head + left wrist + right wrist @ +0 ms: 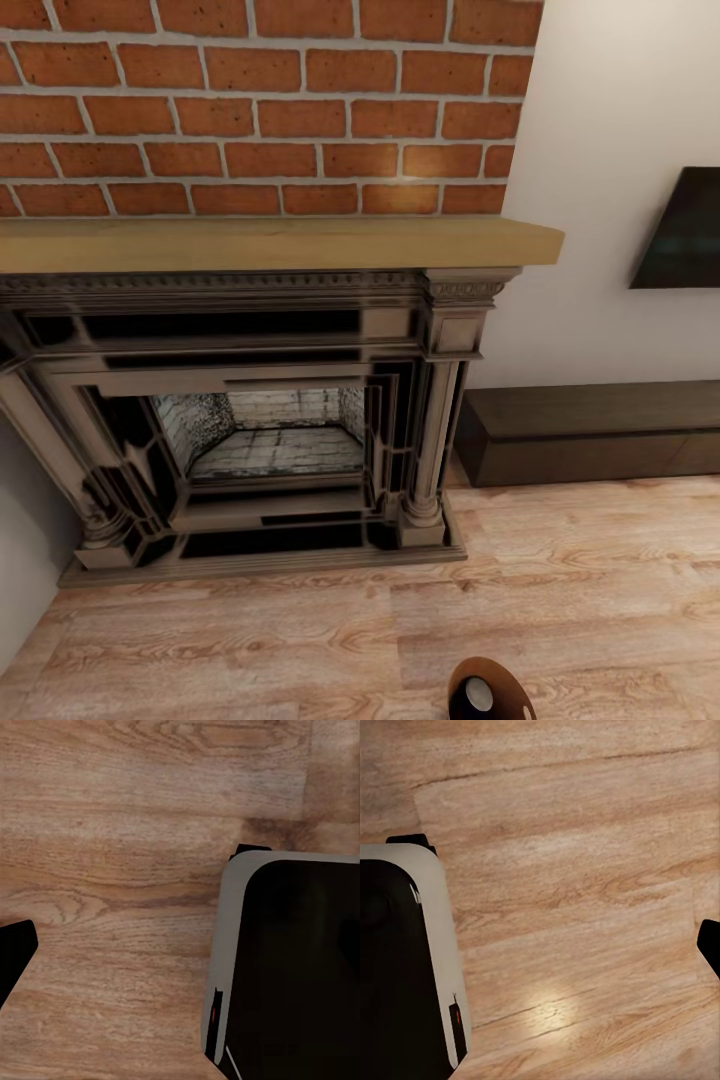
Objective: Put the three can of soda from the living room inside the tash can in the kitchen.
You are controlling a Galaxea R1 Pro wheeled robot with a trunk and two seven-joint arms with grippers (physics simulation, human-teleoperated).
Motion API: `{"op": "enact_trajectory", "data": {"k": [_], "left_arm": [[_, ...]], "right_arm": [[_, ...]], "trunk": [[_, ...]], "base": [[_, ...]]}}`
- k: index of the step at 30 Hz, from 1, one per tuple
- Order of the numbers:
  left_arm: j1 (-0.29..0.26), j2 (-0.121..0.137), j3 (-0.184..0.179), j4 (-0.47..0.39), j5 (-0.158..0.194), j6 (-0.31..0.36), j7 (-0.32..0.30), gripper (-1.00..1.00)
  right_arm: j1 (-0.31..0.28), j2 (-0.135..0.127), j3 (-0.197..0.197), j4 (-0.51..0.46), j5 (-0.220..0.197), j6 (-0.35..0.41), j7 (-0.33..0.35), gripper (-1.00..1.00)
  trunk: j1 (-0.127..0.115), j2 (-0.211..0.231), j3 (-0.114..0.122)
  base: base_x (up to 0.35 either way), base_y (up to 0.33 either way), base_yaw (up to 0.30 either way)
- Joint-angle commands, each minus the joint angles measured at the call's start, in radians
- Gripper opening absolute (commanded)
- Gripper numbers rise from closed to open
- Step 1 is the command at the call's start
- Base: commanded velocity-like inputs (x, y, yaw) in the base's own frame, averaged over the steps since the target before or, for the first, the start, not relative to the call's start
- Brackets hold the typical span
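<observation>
text: none legible | labels: none | brands: none | numbers: none | signs: none

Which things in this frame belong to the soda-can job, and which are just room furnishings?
Job:
- tash can at the head view's bottom edge, coppery inside
- silver-topped thing in it, probably a can of soda

Just there:
- brick fireplace
- low dark bench
- wall television
- plank floor

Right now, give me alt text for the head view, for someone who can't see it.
A dark carved fireplace with a light wood mantel stands against a red brick wall, on a light wood plank floor. To its right sit a low dark wood bench and the corner of a wall television.
</observation>
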Motion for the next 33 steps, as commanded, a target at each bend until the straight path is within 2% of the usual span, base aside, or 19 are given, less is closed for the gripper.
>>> {"op": "enact_trajectory", "data": {"k": [1,33], "left_arm": [[0.0,0.0,0.0,0.0,0.0,0.0,0.0,1.0],[0.0,0.0,0.0,0.0,0.0,0.0,0.0,1.0]], "right_arm": [[0.0,0.0,0.0,0.0,0.0,0.0,0.0,1.0],[0.0,0.0,0.0,0.0,0.0,0.0,0.0,1.0]], "trunk": [[0.0,0.0,0.0],[0.0,0.0,0.0]], "base": [[0.0,0.0,0.0],[0.0,0.0,0.0]]}}
